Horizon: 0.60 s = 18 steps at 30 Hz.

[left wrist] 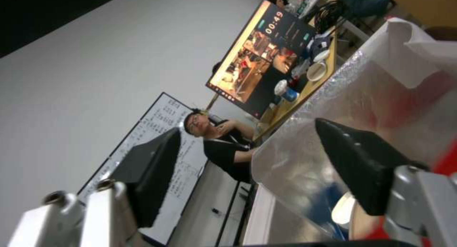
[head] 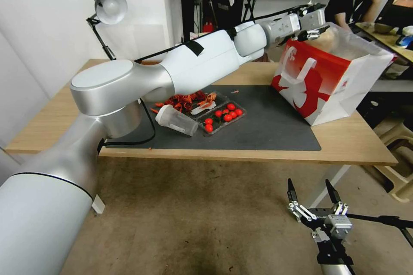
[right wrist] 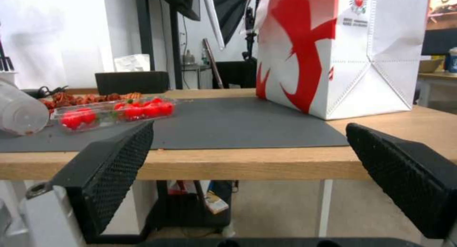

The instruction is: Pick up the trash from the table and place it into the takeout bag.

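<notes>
The red and white takeout bag (head: 327, 81) stands at the right rear of the table (head: 344, 144), partly on the dark mat (head: 275, 129). My left gripper (head: 319, 19) reaches over the bag's open top and is open with nothing between its fingers (left wrist: 147, 175); the clear liner (left wrist: 333, 107) lies just beyond them. A beige lump (head: 327, 42) sits in the bag's mouth. On the mat lie a clear lidded cup (head: 176, 121) on its side, a clear tray of red tomatoes (head: 223, 116) and red food scraps (head: 186, 101). My right gripper (head: 312, 197) is open just in front of the table's front edge.
A desk lamp (head: 107, 6) stands at the table's back left, with a black cable (head: 144, 137) running over the front edge. Stools (head: 398, 150) crowd the table's right end. From the right wrist view the bag (right wrist: 333, 50) is far right and the tray (right wrist: 119, 111) left.
</notes>
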{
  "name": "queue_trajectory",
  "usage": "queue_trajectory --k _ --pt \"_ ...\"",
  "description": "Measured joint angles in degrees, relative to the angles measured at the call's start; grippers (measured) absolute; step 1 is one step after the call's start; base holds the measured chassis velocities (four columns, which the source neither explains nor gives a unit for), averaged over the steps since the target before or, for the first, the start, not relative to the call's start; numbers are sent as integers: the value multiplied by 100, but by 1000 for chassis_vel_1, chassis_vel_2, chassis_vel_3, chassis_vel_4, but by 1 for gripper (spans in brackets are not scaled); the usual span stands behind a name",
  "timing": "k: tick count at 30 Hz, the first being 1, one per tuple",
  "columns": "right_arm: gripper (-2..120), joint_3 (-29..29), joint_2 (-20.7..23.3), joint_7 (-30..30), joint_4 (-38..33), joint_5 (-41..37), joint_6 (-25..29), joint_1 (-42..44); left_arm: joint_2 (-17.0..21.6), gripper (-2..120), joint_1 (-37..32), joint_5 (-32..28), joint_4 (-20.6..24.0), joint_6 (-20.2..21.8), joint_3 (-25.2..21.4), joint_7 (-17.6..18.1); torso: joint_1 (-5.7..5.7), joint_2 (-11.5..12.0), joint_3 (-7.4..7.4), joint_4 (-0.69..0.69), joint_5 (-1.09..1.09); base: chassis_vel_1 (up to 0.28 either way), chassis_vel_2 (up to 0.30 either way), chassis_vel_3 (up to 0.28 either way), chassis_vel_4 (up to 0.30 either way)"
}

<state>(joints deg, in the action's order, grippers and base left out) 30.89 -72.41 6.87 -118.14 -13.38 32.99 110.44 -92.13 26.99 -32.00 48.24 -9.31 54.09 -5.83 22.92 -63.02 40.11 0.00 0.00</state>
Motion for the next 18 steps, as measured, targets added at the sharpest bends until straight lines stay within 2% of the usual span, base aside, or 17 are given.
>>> queue_trajectory --k 5,7,18 --pt "100 -8 0 -7 17 -1 0 -20 0 88 3 -47 -4 6 -37 1 0 0 0 0 0 0 0 0 0" --pt "100 -13 15 -10 29 -6 -13 -41 0 99 -7 -90 9 15 -86 0 0 0 0 0 0 0 0 0 0" --pt "100 -26 88 -17 82 -87 -114 -123 0 100 -275 -172 -8 94 -399 47 0 0 0 0 0 0 0 0 0"
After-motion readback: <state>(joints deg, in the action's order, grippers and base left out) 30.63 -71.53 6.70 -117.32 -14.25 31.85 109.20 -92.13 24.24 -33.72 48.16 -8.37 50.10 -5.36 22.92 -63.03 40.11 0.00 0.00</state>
